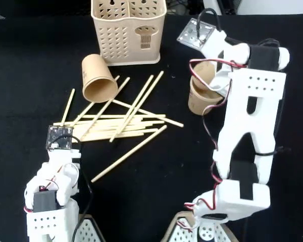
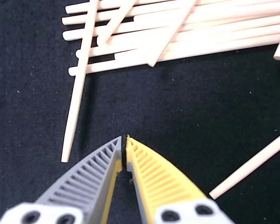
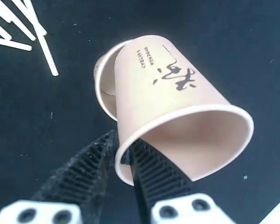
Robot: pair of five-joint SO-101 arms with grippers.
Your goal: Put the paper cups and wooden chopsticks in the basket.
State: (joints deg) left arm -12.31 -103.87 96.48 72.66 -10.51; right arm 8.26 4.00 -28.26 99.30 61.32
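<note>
1. Closest in, the right end effector point(image 3: 122, 148) has its two black fingers narrowed onto a paper cup point(image 3: 177, 107), and the cup's rim runs between them.
2. That cup is tilted, with its mouth turned back along the fingers and its inner wall in sight.
3. A second cup point(image 3: 101, 88) sits just past the fingertips, touching the base end of the held one. Whether the two are nested cannot be told.
4. The basket point(image 1: 129, 45) stands upright on the black counter point(image 1: 30, 65), well beyond the right end effector and off toward the left arm's side. A divider splits it into two compartments with holed walls. What lies deep inside cannot be told.
5. A third cup point(image 1: 97, 78) lies on its side between the basket and the chopsticks point(image 1: 116, 123), well ahead of the left end effector point(image 2: 125, 138), with its mouth facing that way.
6. The chopsticks form a loose heap on the counter just ahead of the left end effector's tips, apart from them. A stray chopstick point(image 1: 129, 154) lies diagonally beside that end effector, separate from the heap.
7. The left end effector's grey and yellow fingers are closed tip to tip and grip nothing, with bare counter beneath them.
</note>
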